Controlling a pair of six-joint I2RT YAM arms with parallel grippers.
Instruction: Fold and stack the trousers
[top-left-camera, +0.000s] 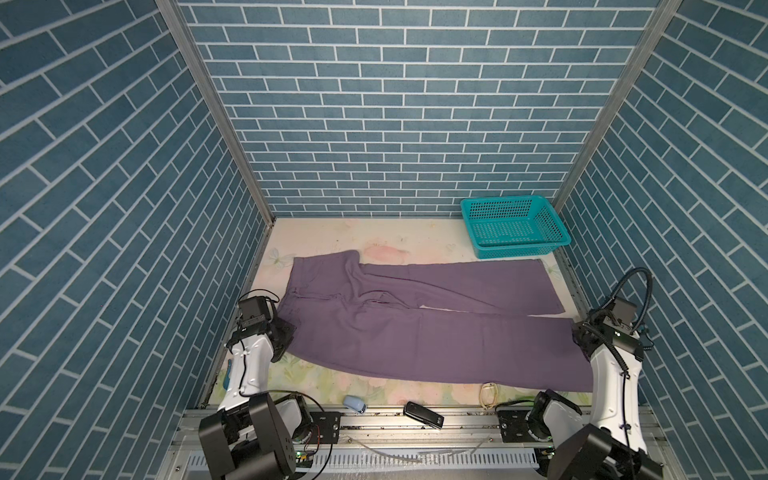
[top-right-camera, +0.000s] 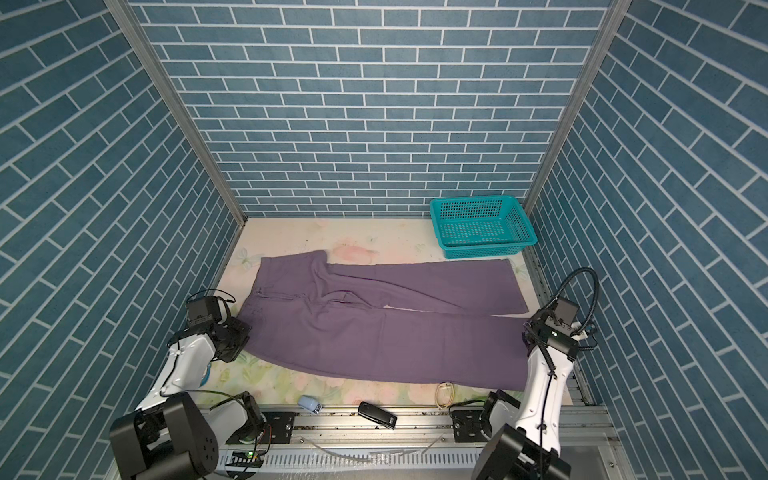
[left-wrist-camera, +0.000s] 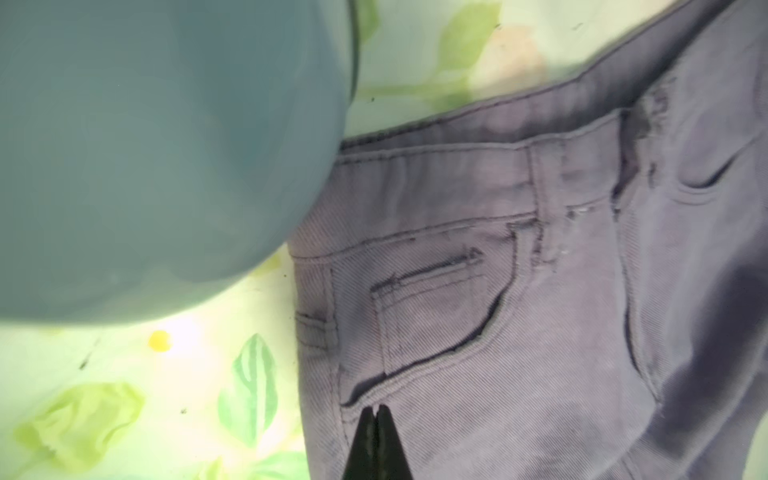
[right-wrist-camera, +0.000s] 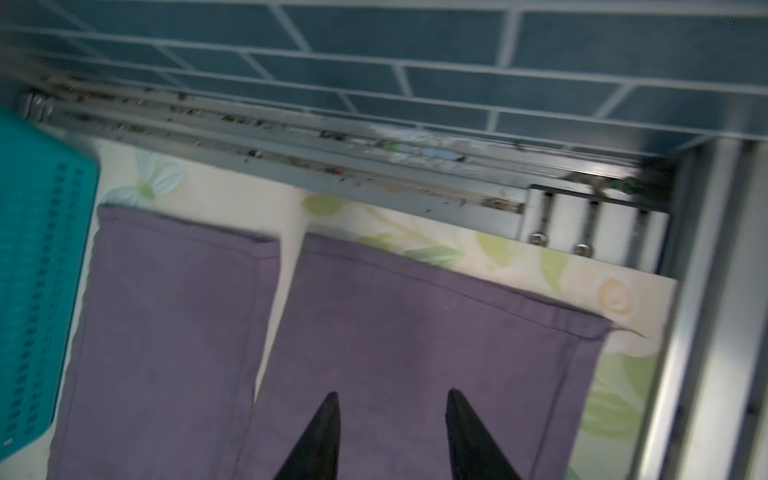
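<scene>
Across the flowery counter (top-left-camera: 399, 237) the trousers (top-left-camera: 415, 336) lie flat, waist at its left edge, cuffs at its right, with the left pincer (left-wrist-camera: 376, 409) closed at the hip seam and the right pincer (right-wrist-camera: 392, 392) open over the near cuff, seemingly readying a fold.

Blue brick-patterned wall panels (top-left-camera: 395, 104) enclose three sides, joined by grey aluminium corner posts (top-left-camera: 216, 108). Pale floral tabletop sheet (top-left-camera: 332, 237) evenly lit; grey metal rail (top-left-camera: 469, 424) at front.

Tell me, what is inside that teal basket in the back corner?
Nothing shows inside the teal basket in both top views: only its own perforated floor and walls. Its near wall may hide a thin strip of the floor. The trousers lie outside it.
</scene>
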